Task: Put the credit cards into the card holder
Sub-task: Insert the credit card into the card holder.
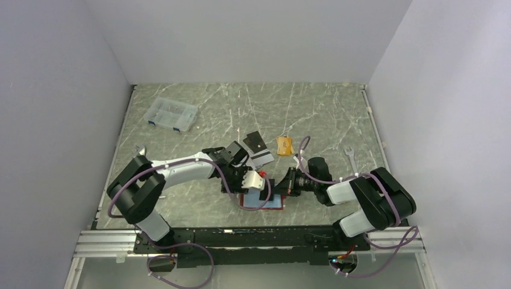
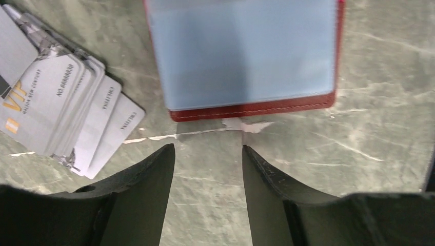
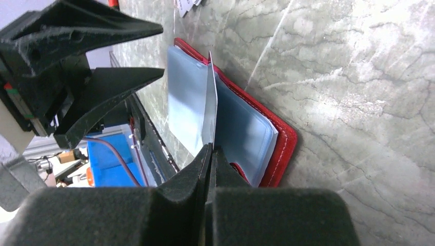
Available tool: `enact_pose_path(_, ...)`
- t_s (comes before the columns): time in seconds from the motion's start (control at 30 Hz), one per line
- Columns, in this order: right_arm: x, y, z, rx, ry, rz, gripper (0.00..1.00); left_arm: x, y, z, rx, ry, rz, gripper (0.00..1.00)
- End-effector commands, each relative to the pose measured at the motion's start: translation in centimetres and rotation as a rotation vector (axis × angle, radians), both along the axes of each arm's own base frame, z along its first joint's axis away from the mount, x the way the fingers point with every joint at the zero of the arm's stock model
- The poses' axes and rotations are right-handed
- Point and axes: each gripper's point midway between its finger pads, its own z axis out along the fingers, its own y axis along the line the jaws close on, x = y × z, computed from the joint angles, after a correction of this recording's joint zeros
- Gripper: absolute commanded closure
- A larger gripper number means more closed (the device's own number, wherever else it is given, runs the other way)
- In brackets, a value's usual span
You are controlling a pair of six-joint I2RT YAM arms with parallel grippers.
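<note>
The dark-red card holder (image 1: pixel 272 203) lies open near the table's front edge, its pale blue sleeves up. It fills the top of the left wrist view (image 2: pixel 246 51). My right gripper (image 3: pixel 210 149) is shut on one thin black card (image 3: pixel 210 102) and holds it upright on edge above the holder (image 3: pixel 277 148). My left gripper (image 2: pixel 208 148) is open and empty, just short of the holder's red edge. A fanned stack of grey-white credit cards (image 2: pixel 66 102) lies to its left. A black card (image 1: pixel 255 141) and a grey-white card (image 1: pixel 263 158) lie further back.
A clear compartment box (image 1: pixel 172 114) stands at the back left. A small orange object (image 1: pixel 284 145) lies beside the cards. A wrench (image 1: pixel 351 158) lies at the right and another (image 1: pixel 140 149) at the left. The two grippers (image 1: pixel 265 191) (image 1: pixel 279 188) are close together over the holder.
</note>
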Motion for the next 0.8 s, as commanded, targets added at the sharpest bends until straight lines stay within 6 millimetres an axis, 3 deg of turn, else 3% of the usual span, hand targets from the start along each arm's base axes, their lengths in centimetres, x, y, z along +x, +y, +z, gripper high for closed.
enact_pose_path(0.0, 0.8, -0.2, 0.0, -0.031, -0.041, -0.012, 1.00, -2.6, -0.4, 0.6, -0.053, 0.003, -0.079, 0.43)
enact_pose_path(0.17, 0.7, -0.3, 0.0, -0.036, -0.042, -0.006, 1.00, -3.0, -1.2, 1.2, -0.087, -0.056, -0.109, 0.40)
enact_pose_path(0.33, 0.7, -0.2, 0.2, -0.037, -0.049, 0.004, 1.00, -3.8, -1.8, 0.4, -0.050, -0.073, -0.184, 0.40)
enact_pose_path(0.77, 1.5, -0.3, 1.9, -0.027, -0.094, -0.004, 1.00, -4.4, -4.0, -0.3, -0.065, -0.037, -0.136, 0.45)
